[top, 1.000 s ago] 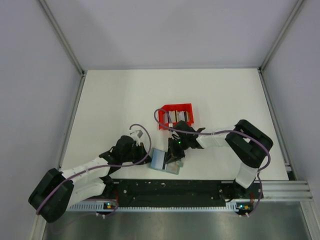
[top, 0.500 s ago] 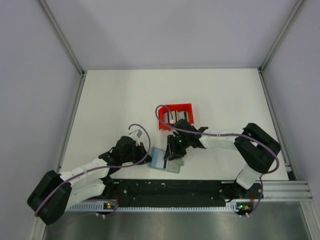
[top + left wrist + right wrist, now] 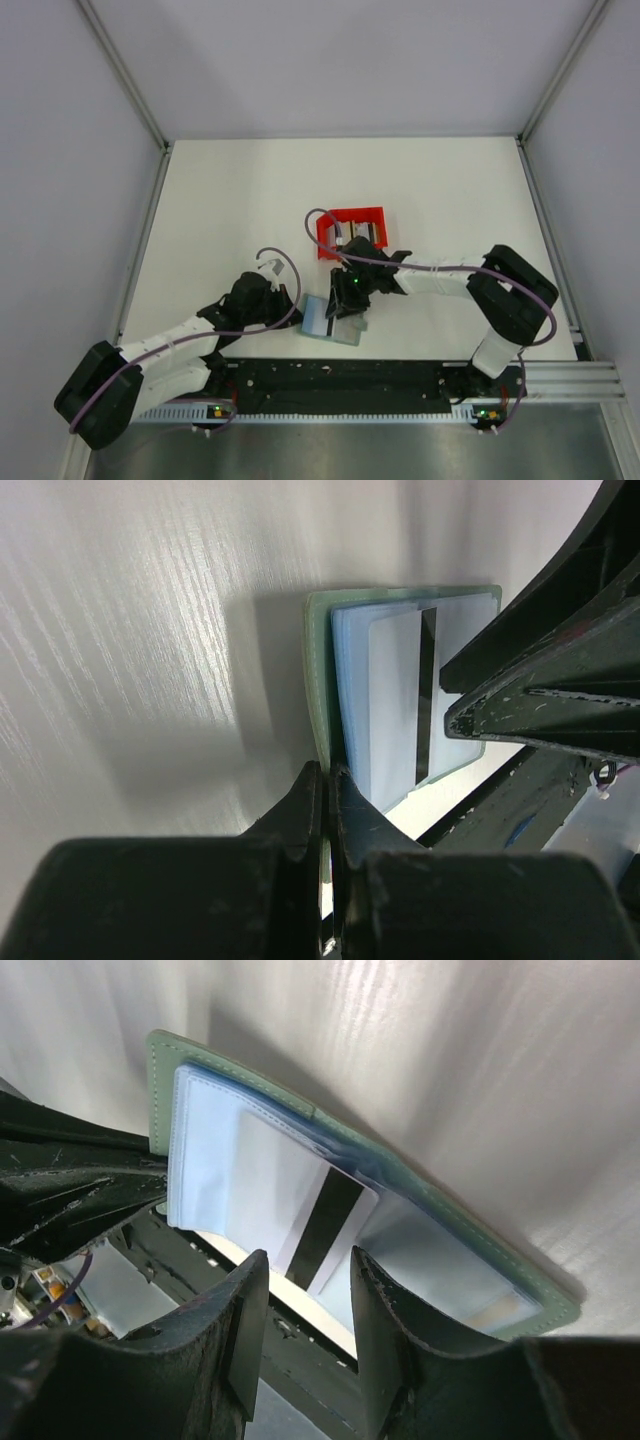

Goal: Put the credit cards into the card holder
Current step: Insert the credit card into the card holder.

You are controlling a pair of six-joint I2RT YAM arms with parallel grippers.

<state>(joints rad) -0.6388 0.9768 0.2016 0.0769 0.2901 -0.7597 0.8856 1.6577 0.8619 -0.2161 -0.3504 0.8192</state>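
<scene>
The card holder (image 3: 322, 322) lies unfolded near the table's front edge, grey-green outside (image 3: 262, 1088), light blue inside. My left gripper (image 3: 327, 776) is shut on its left cover edge (image 3: 318, 680). A whitish credit card with a black stripe (image 3: 318, 1222) sits slanted in a clear sleeve, its lower end sticking out; the left wrist view shows this card (image 3: 398, 705) too. My right gripper (image 3: 308, 1272) hangs just over that card, open, its fingers apart and off it. More tan credit cards (image 3: 356, 233) stand in the red bin.
The red plastic bin (image 3: 350, 214) stands just behind the right gripper (image 3: 350, 296). The black arm-base rail (image 3: 350, 378) runs right in front of the holder. The left gripper (image 3: 288, 312) and right gripper are close together over the holder.
The right gripper has gone from shut to open, letting go of the striped card in the holder, and its arm has shifted slightly back. The left gripper keeps its hold.
</scene>
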